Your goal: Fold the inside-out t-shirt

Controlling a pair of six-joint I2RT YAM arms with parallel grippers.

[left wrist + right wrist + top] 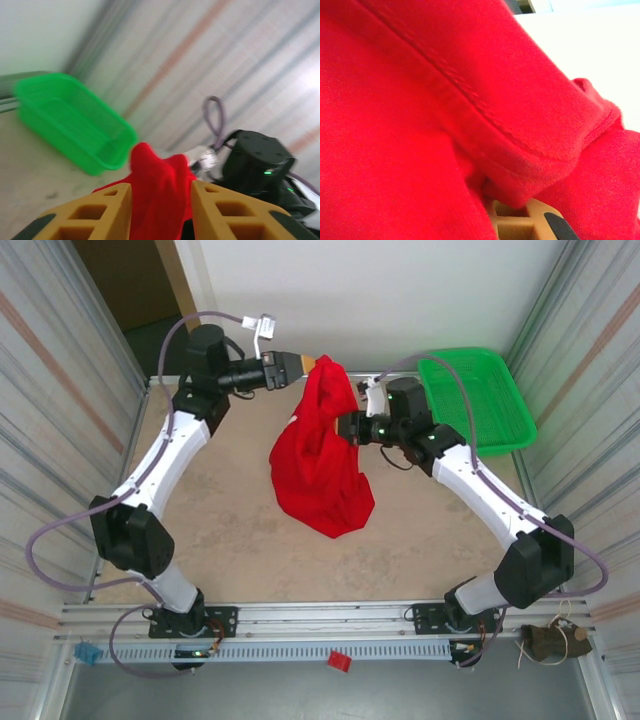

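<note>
Shirt [322, 475] hangs bunched over mid table [220, 525], its low end sagging to the tabletop; contact unclear. Right claw [347, 426] is at the shirt's right edge, closed, with a stitched hem [485, 130] draped over its finger [520, 222]. We judge it pinches cloth there. Farther back, left claw [305, 364] is at the shirt's top peak, fingers [107, 212] apart with cloth between them. We cannot tell if they pinch it or only bracket it. Basket [478, 400] sits far right, apart from the shirt. Step, we judge: open up the bunch. To do it well we'd hold one hem firmly, grab a matching corner with the other claw, pull apart level, and lay it flat mid table.
</note>
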